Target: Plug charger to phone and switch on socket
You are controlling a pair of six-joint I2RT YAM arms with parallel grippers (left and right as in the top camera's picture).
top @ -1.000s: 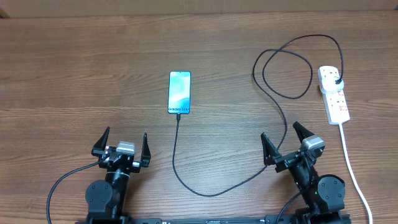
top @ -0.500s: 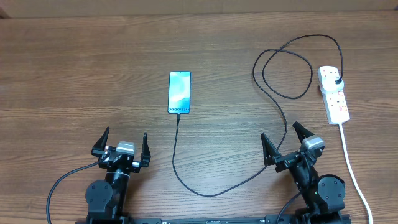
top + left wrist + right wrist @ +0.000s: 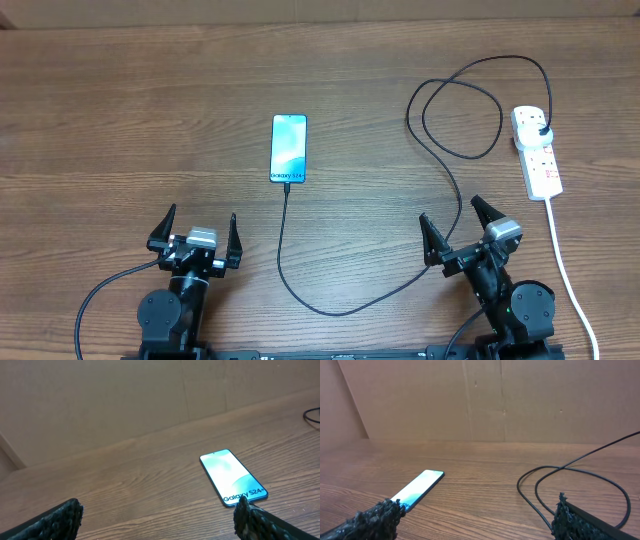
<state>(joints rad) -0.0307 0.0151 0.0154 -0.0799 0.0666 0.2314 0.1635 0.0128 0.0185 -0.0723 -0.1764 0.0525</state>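
The phone [image 3: 288, 148] lies flat mid-table with a lit blue-teal screen; it also shows in the left wrist view [image 3: 232, 476] and the right wrist view [image 3: 416, 488]. The black charger cable [image 3: 330, 305] runs from the phone's near end, curves right, loops, and ends in a black plug seated in the white socket strip [image 3: 537, 152] at far right. The cable loop shows in the right wrist view [image 3: 532, 494]. My left gripper [image 3: 195, 233] is open and empty near the front edge. My right gripper [image 3: 455, 228] is open and empty, held well above the cable.
The socket's white cord [image 3: 567, 270] runs down the right side toward the front edge. A brown cardboard wall [image 3: 485, 400] stands behind the table. The wooden table [image 3: 120, 120] stretches bare to the left of the phone.
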